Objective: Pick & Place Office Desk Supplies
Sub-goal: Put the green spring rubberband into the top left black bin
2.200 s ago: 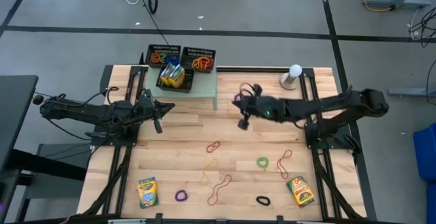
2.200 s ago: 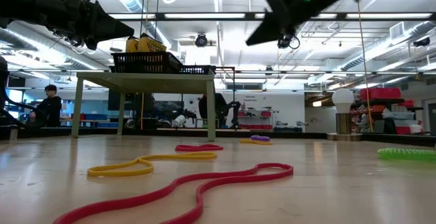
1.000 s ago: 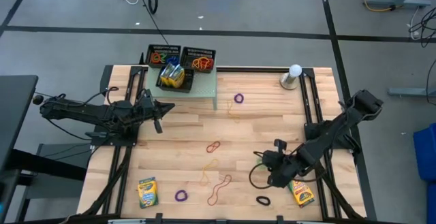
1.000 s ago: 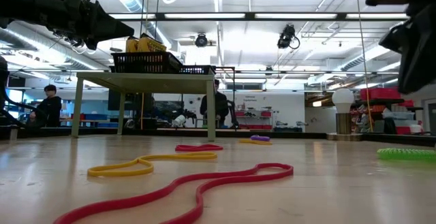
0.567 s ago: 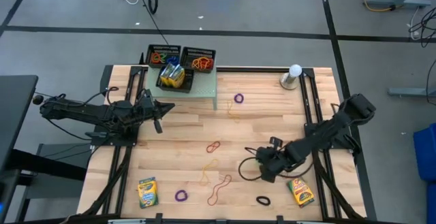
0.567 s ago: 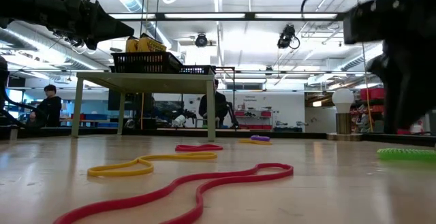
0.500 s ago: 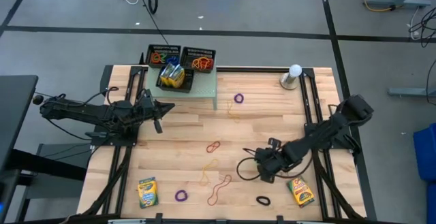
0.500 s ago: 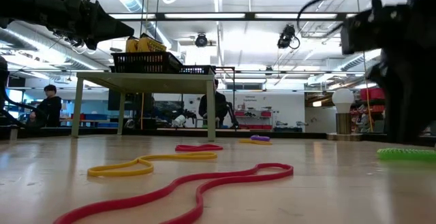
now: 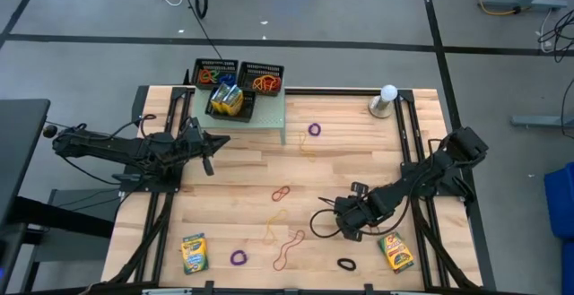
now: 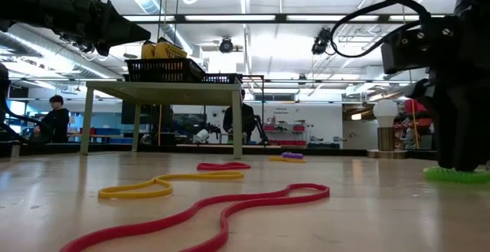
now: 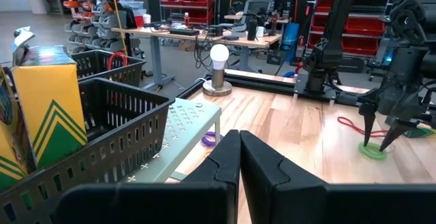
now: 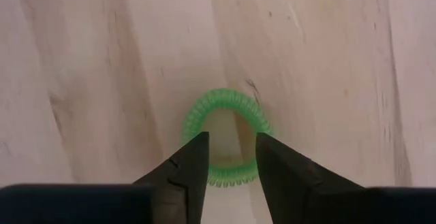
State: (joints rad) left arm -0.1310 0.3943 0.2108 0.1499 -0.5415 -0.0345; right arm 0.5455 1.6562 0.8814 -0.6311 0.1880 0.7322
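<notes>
1. Two fingers of my right gripper (image 12: 225, 159) point down at the green coiled loop (image 12: 226, 137), which lies flat on the tabletop (image 9: 359, 151) in front of my right arm. The fingers are partly open and hold nothing. Their tips stand over the near arc of the ring, one at each side of it.

2. To do this step well, I think I must go straight down until the tips nearly touch the wood. The loop is very thin, so a grip that closes too high will close on air.

3. I should keep the ring's near arc between the fingers and close slowly. If one finger pushes first, the loop can slide away on the smooth wood.

4. After closing I would lift a little and check that the loop hangs from the fingers before I travel.

5. The place for it is probably the black mesh trays (image 9: 239, 73) on the small raised stand (image 9: 272, 114) at the far side, where other loops and a crayon box (image 9: 227, 102) already sit.

6. My left gripper (image 11: 238, 157) waits beside that stand with its fingers pressed together and empty.

7. Many loops are still on the tabletop, also a crayon box near the green one (image 9: 395, 251), so the task looks far from finished.
</notes>
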